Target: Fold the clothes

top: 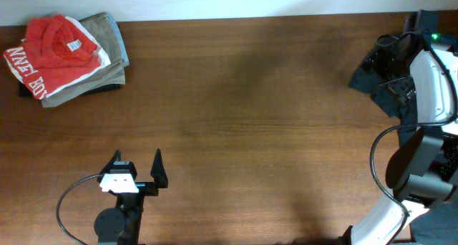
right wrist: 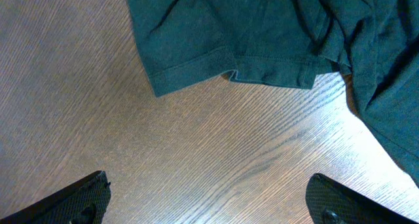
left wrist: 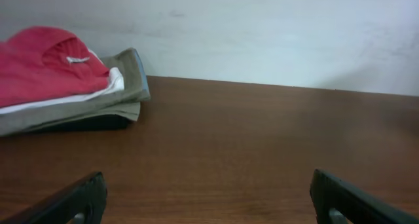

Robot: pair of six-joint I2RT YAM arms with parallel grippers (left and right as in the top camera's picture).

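Seemingly between folds: red T-shirt point(top: 61, 44) folded atop a pile point(top: 114, 30), upper left; left gripper point(top: 137, 156) and right gripper point(right wrist: 206, 185) gape wide, empty; next, probably grasping the rumpled dark garment point(top: 366, 79), upper right.

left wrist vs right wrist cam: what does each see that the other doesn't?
Left wrist only: folded clothes stacked at far left, with a red T-shirt on top, a white layer under it, then a khaki-grey garment and a dark layer at the bottom; a pale wall behind.
Right wrist only: a rumpled dark teal garment, its hemmed edge lying on the wood.
Both: the brown wooden table and that arm's own gripper, left gripper and right gripper, open and empty.
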